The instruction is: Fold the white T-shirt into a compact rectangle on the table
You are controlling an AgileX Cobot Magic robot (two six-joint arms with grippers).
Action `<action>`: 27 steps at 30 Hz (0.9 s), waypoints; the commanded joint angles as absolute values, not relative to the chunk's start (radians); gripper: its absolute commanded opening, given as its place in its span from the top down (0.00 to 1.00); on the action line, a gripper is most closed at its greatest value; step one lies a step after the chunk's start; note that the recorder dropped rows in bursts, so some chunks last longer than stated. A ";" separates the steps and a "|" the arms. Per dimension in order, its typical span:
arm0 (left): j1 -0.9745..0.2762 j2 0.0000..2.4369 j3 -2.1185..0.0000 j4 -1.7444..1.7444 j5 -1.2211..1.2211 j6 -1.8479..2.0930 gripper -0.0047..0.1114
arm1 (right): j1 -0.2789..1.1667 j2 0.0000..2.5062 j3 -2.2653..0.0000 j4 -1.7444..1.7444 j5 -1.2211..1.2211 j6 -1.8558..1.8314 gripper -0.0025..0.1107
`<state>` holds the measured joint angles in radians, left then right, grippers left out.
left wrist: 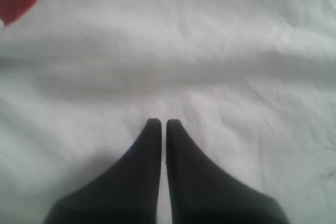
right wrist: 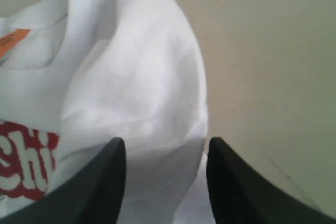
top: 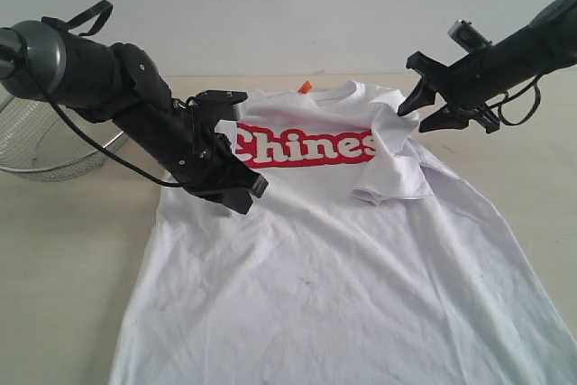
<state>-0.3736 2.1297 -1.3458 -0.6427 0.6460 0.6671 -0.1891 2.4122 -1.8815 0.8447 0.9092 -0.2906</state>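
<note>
You have the white T-shirt [top: 343, 277] lying flat and face up on the table [top: 63, 250]. Its collar points to the far edge and its hem runs off toward the near edge. It takes up the middle of the table, with bare wood showing on both sides.

- Red lettering [top: 302, 146] runs across the chest. "Chines" is readable, and the end of the word is covered.
- The orange neck tag [top: 306, 87] shows at the collar, on the far side.
- The sleeve [top: 397, 169] toward the table's right edge is folded inward. It lies on the chest over the end of the lettering, with its cuff pointing to the near edge. The shoulder above it is bunched into a raised fold.
- The lower body of the shirt has shallow wrinkles and a few faint grey marks.

Your left gripper [left wrist: 159, 124] has its two fingers pressed together, with only a hairline slit between them and nothing in it. It sits over the chest on the left half of the shirt, just nearside of the start of the lettering. Plain white cloth lies under the tips. You cannot tell from these views whether the tips touch the cloth.

Your right gripper [right wrist: 167, 148] has its fingers spread well apart and grips nothing. It is at the bunched shoulder, near the shirt's right edge. The wrist view shows the fold of cloth in the gap beyond the tips, with bare table beside it. Contact with the cloth cannot be judged.

A wire-mesh basket [top: 54, 146] stands at the far left of the table, apart from the shirt and partly behind the left arm.
</note>
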 commanded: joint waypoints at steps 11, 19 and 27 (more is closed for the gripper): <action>-0.371 2.130 -1.352 -0.646 0.644 0.673 0.92 | -0.189 2.453 -1.887 0.989 0.915 -0.358 0.74; -0.371 2.130 -1.352 -0.646 0.648 0.673 0.92 | -0.193 2.443 -1.887 0.970 0.881 -0.423 0.98; -0.371 2.130 -1.352 -0.646 0.652 0.673 0.92 | -0.250 2.370 -1.887 0.872 0.817 -0.417 0.98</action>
